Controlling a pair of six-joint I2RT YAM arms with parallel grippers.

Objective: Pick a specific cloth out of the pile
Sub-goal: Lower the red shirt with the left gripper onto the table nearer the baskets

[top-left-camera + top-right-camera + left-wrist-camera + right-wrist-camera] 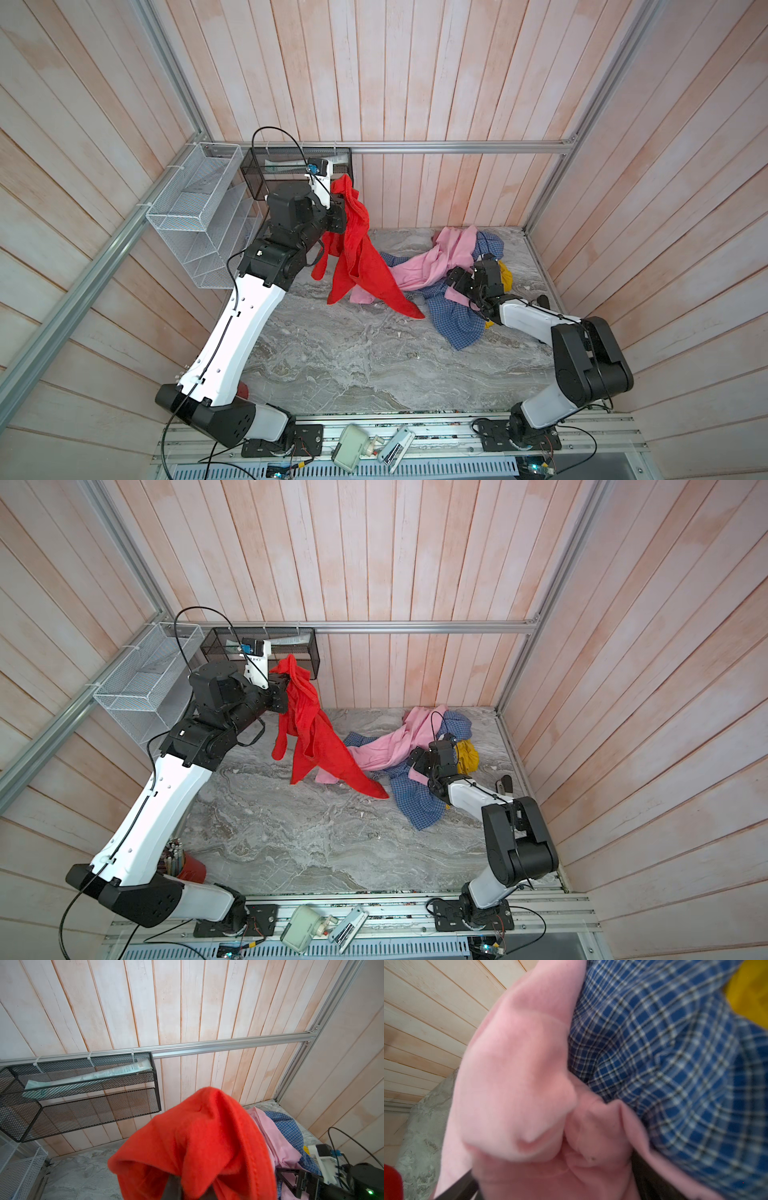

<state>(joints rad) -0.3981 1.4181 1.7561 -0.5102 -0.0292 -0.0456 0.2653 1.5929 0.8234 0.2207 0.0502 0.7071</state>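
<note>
The cloth (357,249) (311,737) is bright red and hangs from my left gripper (341,199) (286,683), which is shut on its top fold, raised near the back wall. Its lower tip trails on the table beside the pile. In the left wrist view the cloth (207,1136) drapes over the jaws. The pile holds a pink garment (440,262) (519,1074), a blue checked shirt (453,324) (664,1053) and a mustard yellow piece (505,276). My right gripper (455,286) (417,764) is down on the pink garment, jaws spread with pink folds bulging between them.
A black mesh basket (299,174) (83,1095) hangs on the back rail just behind the left gripper. A white wire rack (199,216) stands at the left wall. A red cup of pencils (187,866) sits by the left arm's base on the marble table (353,365).
</note>
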